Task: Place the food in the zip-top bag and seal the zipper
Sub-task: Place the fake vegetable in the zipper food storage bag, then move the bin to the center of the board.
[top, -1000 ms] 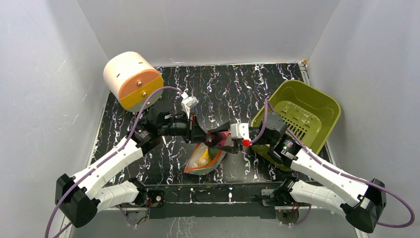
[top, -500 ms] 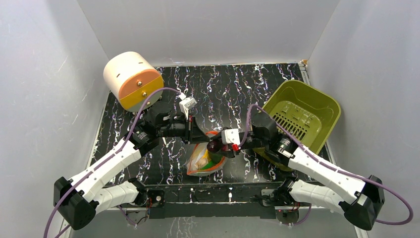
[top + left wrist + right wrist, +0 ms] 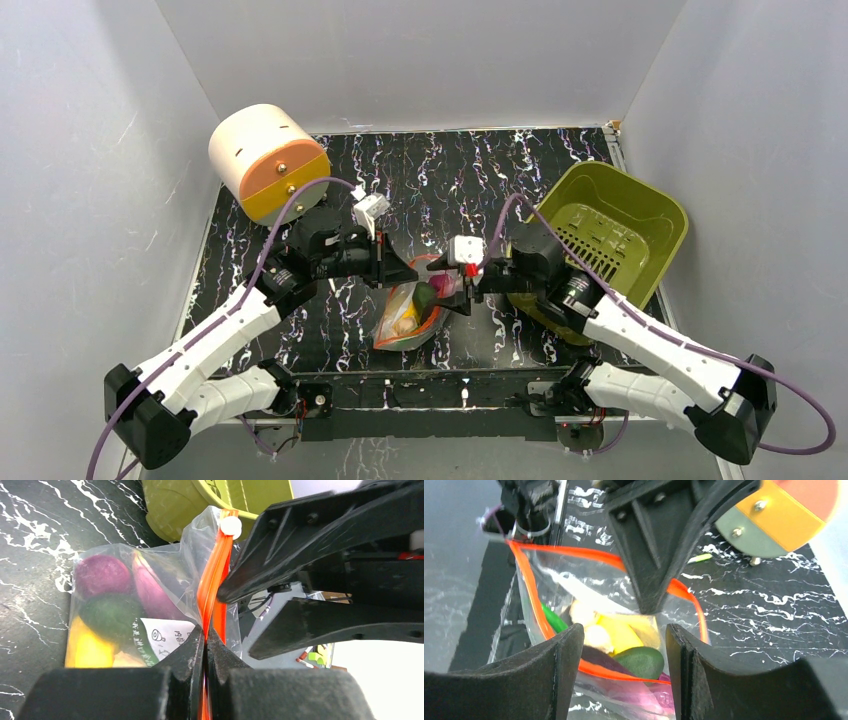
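The zip-top bag (image 3: 405,318) hangs with its mouth up at the table's near middle. My left gripper (image 3: 410,274) is shut on the zipper (image 3: 211,575), pinching the orange-red strip along one side of the mouth. In the right wrist view the mouth gapes open, its zipper (image 3: 569,551) curving round the food. Inside lie the yellow piece (image 3: 624,632), the beige lump (image 3: 584,612), a green piece (image 3: 555,620) and the dark purple eggplant (image 3: 596,657) with its green cap (image 3: 641,662). My right gripper (image 3: 624,652) stands open just above the mouth, nothing between its fingers.
The olive-green basket (image 3: 610,235) stands tilted at the right, just behind my right arm. A cream and orange cylinder (image 3: 268,162) sits at the back left. White walls close in the black marbled table (image 3: 450,170) on three sides.
My right gripper lowered the eggplant at the bag's mouth and opened; the eggplant now lies inside the bag. The left gripper kept its hold on the zipper.
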Available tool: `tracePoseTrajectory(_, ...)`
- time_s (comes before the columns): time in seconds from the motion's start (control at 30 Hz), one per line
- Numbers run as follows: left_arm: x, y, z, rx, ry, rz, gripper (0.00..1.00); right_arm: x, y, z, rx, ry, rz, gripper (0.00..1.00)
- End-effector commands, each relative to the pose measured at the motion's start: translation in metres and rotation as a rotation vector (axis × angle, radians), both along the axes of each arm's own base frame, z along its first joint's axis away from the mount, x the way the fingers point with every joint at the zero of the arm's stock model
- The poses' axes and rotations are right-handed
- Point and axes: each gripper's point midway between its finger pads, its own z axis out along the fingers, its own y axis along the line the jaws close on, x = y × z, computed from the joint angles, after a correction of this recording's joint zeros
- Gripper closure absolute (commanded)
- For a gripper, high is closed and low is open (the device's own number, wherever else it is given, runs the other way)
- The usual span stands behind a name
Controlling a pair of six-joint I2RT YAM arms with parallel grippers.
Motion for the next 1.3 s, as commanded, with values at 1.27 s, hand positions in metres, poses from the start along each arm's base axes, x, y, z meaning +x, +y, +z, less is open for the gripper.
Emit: tracePoseTrajectory(1.27,0.056,0.05,0.071,0.13,-0.345,0.344,1.0,0.098,-0.168,0.022,0.555,0.882,-1.733,0.39)
